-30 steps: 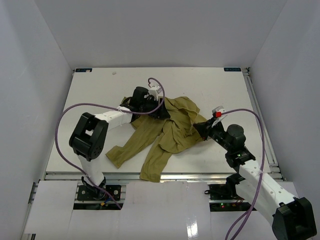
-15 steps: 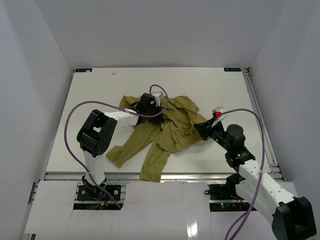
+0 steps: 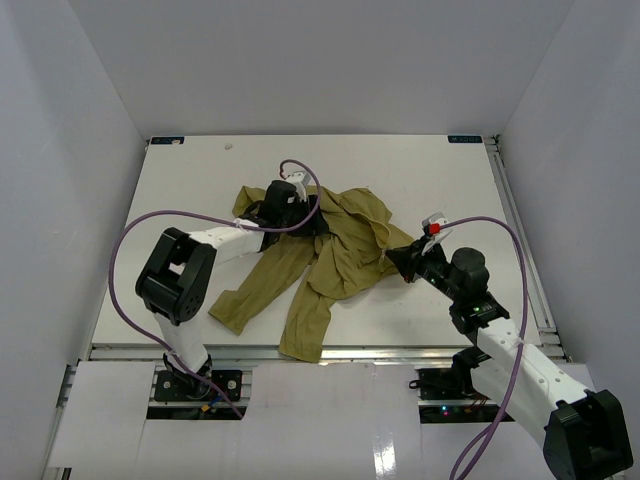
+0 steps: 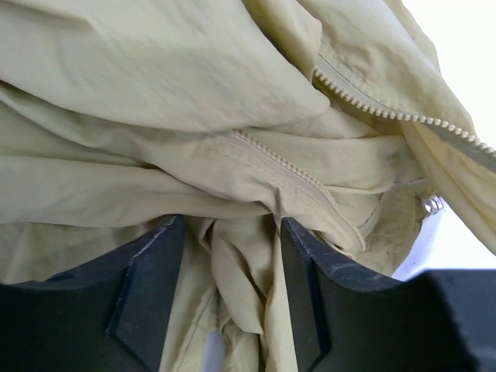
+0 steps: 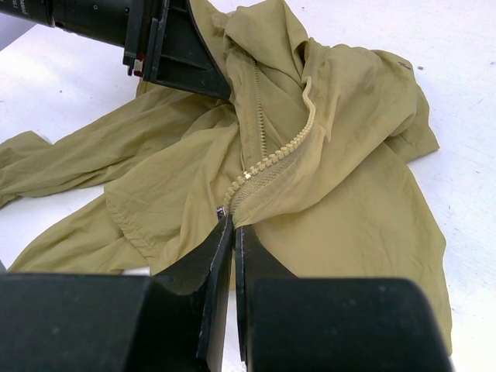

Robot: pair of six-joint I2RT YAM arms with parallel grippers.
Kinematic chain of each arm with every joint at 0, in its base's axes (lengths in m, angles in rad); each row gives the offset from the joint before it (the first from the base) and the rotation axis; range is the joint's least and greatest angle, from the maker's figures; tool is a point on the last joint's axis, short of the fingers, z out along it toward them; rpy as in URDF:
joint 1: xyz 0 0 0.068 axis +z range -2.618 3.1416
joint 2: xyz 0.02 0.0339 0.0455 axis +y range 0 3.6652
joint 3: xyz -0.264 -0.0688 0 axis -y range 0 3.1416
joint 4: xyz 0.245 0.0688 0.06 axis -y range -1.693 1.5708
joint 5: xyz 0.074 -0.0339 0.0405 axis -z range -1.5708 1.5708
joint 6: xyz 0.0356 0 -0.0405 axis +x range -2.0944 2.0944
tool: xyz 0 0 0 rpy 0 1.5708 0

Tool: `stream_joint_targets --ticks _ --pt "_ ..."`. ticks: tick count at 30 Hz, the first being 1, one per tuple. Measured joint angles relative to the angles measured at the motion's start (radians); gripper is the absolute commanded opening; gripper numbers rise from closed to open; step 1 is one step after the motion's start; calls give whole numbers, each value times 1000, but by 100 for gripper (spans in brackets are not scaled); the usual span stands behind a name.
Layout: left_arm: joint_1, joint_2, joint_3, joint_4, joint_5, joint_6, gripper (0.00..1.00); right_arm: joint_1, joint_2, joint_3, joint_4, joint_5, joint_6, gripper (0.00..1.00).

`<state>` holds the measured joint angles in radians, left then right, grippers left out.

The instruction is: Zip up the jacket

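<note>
The olive-green jacket [image 3: 335,250] lies crumpled mid-table, sleeves trailing toward the near edge. My left gripper [image 3: 300,212] sits at its far upper part. In the left wrist view its fingers [image 4: 147,287] stand partly apart with a bunch of jacket cloth [image 4: 240,263] gathered between them, and open zipper teeth [image 4: 372,108] run above. My right gripper [image 3: 395,262] is at the jacket's right edge. Its jaws [image 5: 232,225] are shut on the cloth at the zipper's lower end [image 5: 223,211], and the zipper line [image 5: 279,151] runs up from there toward the left gripper [image 5: 174,46].
White table [image 3: 200,190] with white walls on three sides. A metal rail [image 3: 520,230] runs along the right edge. Purple cables loop over both arms. A jacket sleeve end [image 3: 300,345] lies close to the near table edge.
My left gripper has shifted slightly left, taking the jacket's upper part with it; the collar side now shows further left. My right gripper has stayed in place, holding the jacket edge.
</note>
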<state>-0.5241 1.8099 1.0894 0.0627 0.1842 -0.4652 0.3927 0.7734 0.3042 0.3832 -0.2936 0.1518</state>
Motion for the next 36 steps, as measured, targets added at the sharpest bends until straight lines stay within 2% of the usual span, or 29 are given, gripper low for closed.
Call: stream_joint_targets --ticks 13,16,22,24,26,28,36 --pt "-19 3 -2 59 7 -52 63 0 1 0 1 -24 4 8" --pt "-19 13 -2 80 8 -61 60 0 4 0 5 -25 5 8" --pt "-19 64 29 89 20 -74 48 0 8 -2 9 -28 6 8" --pt "-19 86 46 87 24 -74 38 0 8 -2 9 -28 6 8" --pt "-19 98 52 84 25 -75 22 0 8 -4 10 -30 6 8" --pt "-19 100 53 77 18 -78 14 0 8 -8 12 -31 7 8" --pt "-19 71 63 -4 -42 -41 13 0 21 -8 16 -31 7 8"
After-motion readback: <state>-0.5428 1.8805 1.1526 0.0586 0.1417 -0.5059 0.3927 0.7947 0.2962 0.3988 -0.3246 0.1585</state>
